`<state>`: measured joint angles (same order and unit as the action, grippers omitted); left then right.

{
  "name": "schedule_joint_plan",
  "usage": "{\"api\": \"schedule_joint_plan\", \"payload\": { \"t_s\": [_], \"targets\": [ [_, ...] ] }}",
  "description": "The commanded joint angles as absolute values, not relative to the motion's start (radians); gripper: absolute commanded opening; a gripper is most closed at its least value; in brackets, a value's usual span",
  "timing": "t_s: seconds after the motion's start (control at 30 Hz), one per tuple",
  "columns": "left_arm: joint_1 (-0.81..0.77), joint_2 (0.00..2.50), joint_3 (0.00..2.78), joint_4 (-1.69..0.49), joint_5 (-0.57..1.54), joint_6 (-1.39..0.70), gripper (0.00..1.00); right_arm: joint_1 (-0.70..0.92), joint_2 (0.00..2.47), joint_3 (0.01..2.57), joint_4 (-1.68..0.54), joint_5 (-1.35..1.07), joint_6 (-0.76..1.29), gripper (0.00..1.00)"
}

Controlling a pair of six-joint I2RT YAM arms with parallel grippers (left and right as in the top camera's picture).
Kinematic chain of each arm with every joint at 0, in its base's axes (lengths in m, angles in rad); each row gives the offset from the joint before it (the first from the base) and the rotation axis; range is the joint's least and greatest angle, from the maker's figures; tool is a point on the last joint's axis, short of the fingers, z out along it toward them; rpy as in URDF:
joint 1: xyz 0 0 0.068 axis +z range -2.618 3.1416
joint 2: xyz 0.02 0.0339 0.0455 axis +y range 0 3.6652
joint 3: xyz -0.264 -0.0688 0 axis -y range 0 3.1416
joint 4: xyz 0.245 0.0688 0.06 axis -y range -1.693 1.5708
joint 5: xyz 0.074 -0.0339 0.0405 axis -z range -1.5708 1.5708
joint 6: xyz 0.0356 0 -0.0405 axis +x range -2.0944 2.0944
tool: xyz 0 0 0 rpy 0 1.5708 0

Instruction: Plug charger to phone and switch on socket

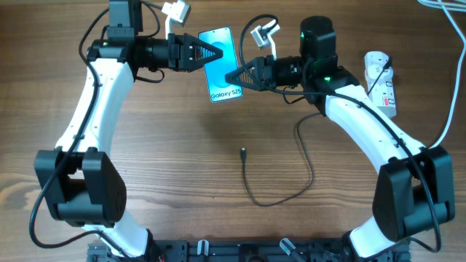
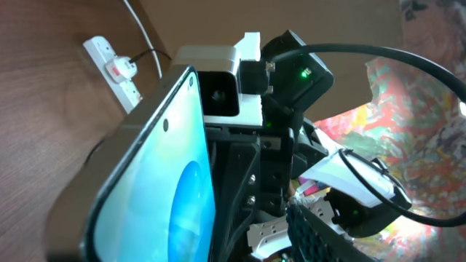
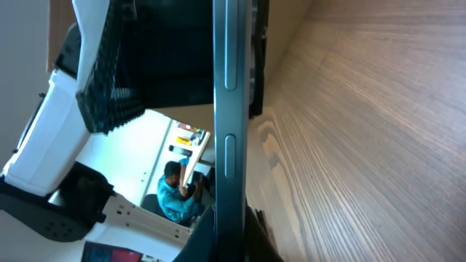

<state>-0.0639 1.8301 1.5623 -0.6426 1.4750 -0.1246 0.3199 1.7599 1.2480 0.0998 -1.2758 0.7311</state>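
**Ana:** Wood-grain table [image 1: 182,145] fills the overhead view, and both arms reach toward its far side. What sits furthest left?

**Ben:** The left gripper [image 1: 217,52]. Its dark fingers point right, with the tips over the phone's left edge near the top. I cannot tell whether they pinch that edge or only stand against it. Its own wrist camera shows the glowing screen slanting close past the lens, with the right gripper beyond it.

**Ana:** And the phone [image 1: 217,73] itself?

**Ben:** It is between the two grippers, teal screen facing up, top leaning slightly left, with "Galaxy S25" readable at the lower end. It is raised well off the wood.

**Ana:** Next to the right?

**Ben:** The right gripper [image 1: 234,74] is clenched on the phone's right edge, lower down than the left one. Its wrist camera sees the phone edge-on, running up the middle of the frame with the side buttons showing.

**Ana:** The charger [image 1: 313,175]?

**Ben:** It lies loose on the table nearer the arm bases, well apart from the phone. The small plug end is free and points at the phone, and the cable loops down, right, then up under the right arm.

**Ana:** Far right?

**Ben:** The socket [image 1: 389,98] lies flat beyond the right arm. A white plug [image 1: 377,67] with a dark lead sits in its far end. The switch is too small to read.
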Motion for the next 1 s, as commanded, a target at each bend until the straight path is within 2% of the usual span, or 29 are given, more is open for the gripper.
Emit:
{"api": "schedule_joint_plan", "payload": {
  "t_s": [0.0, 0.17, 0.33, 0.47, 0.6, 0.63, 0.9, 0.97],
  "targets": [
    [-0.076, 1.733, 1.573, -0.634, 1.577, -0.109, 0.56, 0.323, 1.771, 1.252, 0.168, -1.205, 0.839, 0.04],
    [-0.076, 1.668, 1.573, -0.582, 1.576, -0.12, 0.55, 0.35, 1.771, 1.252, 0.25, -1.118, 0.849, 0.04],
    [-0.074, 1.653, 1.573, -0.548, 1.576, -0.142, 0.3, 0.393, 1.771, 1.252, 0.35, -1.063, 0.892, 0.04],
    [-0.074, 1.653, 1.573, -0.549, 1.577, -0.142, 0.19, 0.393, 1.771, 1.252, 0.351, -1.062, 0.893, 0.04],
    [-0.075, 1.653, 1.573, -0.55, 1.577, -0.142, 0.26, 0.393, 1.771, 1.252, 0.352, -1.019, 0.894, 0.04],
    [-0.075, 1.653, 1.573, -0.55, 1.577, -0.142, 0.31, 0.393, 1.771, 1.252, 0.353, -1.009, 0.896, 0.04],
    [-0.074, 1.653, 1.573, -0.557, 1.577, -0.142, 0.33, 0.371, 1.771, 1.252, 0.407, -1.009, 0.943, 0.04],
    [-0.074, 1.653, 1.573, -0.557, 1.577, -0.142, 0.45, 0.359, 1.771, 1.252, 0.407, -1.013, 0.947, 0.04]
  ]
}}
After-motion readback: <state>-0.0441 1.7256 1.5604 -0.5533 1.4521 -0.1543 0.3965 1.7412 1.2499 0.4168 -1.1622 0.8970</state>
